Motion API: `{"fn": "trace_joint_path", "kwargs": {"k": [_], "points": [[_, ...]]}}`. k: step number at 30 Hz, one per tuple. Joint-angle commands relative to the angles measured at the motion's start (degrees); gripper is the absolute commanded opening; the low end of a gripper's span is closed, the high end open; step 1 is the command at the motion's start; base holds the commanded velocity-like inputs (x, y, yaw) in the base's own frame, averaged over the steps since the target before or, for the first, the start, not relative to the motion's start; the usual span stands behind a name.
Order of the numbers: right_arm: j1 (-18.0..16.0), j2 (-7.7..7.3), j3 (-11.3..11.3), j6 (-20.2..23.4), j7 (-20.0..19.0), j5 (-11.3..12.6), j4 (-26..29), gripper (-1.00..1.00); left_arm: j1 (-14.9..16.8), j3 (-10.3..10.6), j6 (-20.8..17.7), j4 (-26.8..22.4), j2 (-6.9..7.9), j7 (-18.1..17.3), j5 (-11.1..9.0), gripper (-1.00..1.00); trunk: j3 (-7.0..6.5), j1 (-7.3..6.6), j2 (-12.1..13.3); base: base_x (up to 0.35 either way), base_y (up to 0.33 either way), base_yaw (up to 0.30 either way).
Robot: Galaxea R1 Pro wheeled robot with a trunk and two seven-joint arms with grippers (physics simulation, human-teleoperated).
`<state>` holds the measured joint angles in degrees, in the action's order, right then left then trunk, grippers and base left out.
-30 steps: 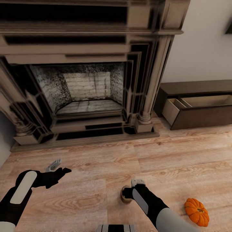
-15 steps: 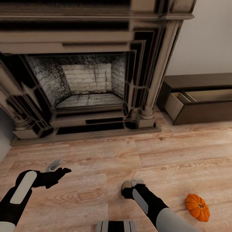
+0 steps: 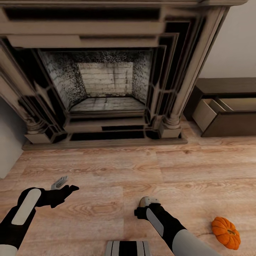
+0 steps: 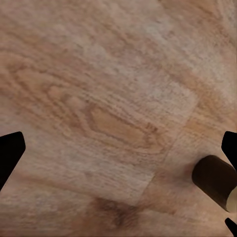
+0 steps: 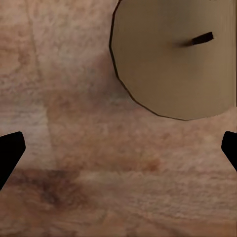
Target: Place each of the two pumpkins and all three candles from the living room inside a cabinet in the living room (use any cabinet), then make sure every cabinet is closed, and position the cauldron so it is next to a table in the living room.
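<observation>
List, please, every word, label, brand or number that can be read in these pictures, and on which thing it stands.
None: no readable text on the fireplace, the cabinet, the pumpkin, the candle or the floor.

Wooden floor [image 4: 98,98] with pale and darker grain is seen. Two dark fingertips [image 4: 10,153] are seen at opposite edges, set wide apart, nothing between them. A dark-sided candle [image 4: 215,180] with a pale end is seen on the floor near one fingertip.

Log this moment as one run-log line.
right gripper: open above tan round candle | orange ribbed pumpkin: on floor | dark-brown cabinet: drawer open
</observation>
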<state>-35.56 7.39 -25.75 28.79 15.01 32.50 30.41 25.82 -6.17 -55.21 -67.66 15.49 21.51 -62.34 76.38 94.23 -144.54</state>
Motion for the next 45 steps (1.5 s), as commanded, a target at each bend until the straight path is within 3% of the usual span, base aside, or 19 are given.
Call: {"fn": "trace_joint_path", "kwargs": {"k": [1, 17, 24, 36, 43, 45], "points": [[-0.05, -0.06, -0.35, 0.13, 0.56, 0.61, 0.09, 1.0, 0.02, -0.02, -0.16, -0.07, -0.01, 0.55, -0.6, 1.0, 0.0, -0.01, -0.02, 0.0, 0.0, -0.104], [-0.07, -0.03, 0.11, 0.42, 1.34, 0.87, 0.02, 1.0, 0.02, -0.14, -0.16, 0.06, 0.14, 0.55, -0.66, 1.0, -0.22, -0.01, -0.02, 0.037, 0.014, -0.046], [-0.09, -0.42, 0.43, 0.23, 4.48, 1.39, -0.03, 1.0, 0.02, -0.16, -0.16, 0.08, 0.15, 0.55, -0.67, 1.0, -0.22, -0.01, -0.02, 0.011, 0.165, 0.0], [-0.06, -0.46, 0.6, 0.22, 4.74, 1.49, -0.09, 1.0, 0.02, -0.16, -0.16, 0.08, 0.15, 0.55, -0.6, 1.0, -0.22, -0.01, -0.02, 0.015, 0.07, 0.0], [-0.08, -1.82, 0.79, 0.22, 4.84, 1.57, -0.34, 1.0, 0.02, -0.16, -0.16, 0.08, 0.15, 0.55, -0.59, 1.0, -0.22, -0.01, -0.02, 0.0, 0.0, 0.0], [-0.08, -2.27, 2.45, 0.24, 4.85, 1.59, -0.61, 1.0, 0.02, -0.16, -0.16, 0.08, 0.15, 0.55, -0.59, 1.0, -0.22, -0.01, -0.02, 0.0, 0.0, 0.0]]}}
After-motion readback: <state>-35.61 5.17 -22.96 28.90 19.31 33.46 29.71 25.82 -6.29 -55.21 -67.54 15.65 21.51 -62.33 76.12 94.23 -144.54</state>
